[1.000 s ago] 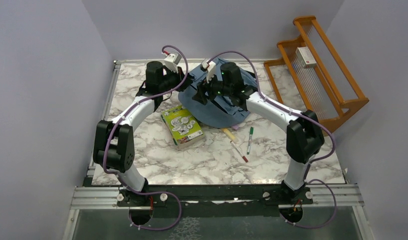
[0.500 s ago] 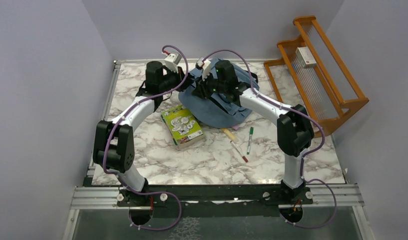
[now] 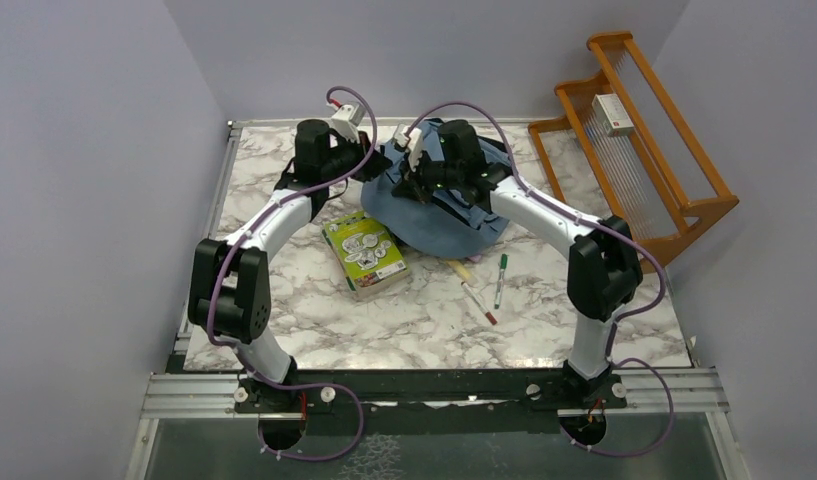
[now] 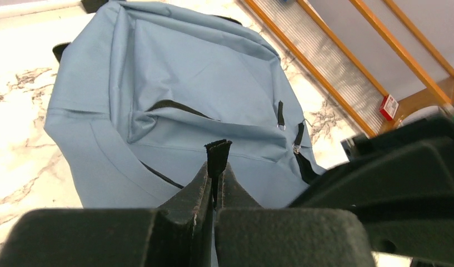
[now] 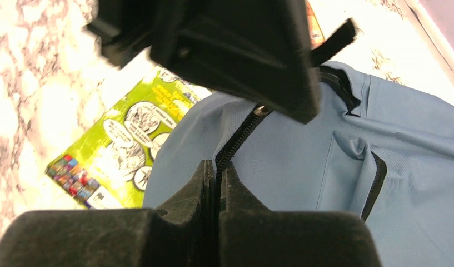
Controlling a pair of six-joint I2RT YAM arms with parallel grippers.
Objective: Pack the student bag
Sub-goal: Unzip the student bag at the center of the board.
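Bag: The student bag [image 3: 439, 215] is soft and blue. It lies at the far middle of the marble table [image 3: 284, 300], under both arms.
Left claw: The left gripper [image 4: 214, 173] is at the bag's far left side. It is pinched tight on a black strap tab [image 4: 218, 150].
Right claw: The right gripper [image 5: 218, 169] is over the bag, squeezed closed on the dark zipper [image 5: 238, 136].
Book: A green book [image 3: 365, 252] with cartoon pictures lies just beside the bag, near and left. Its words are too small to read.
Pens: A green-capped pen [image 3: 501, 279] and a red-tipped pen [image 3: 478, 301] lie near the bag, near and right.
Rack: A wooden rack [image 3: 674, 200] stands far right. A small white box [image 3: 613, 113] with a red mark sits on it. Its writing cannot be read.
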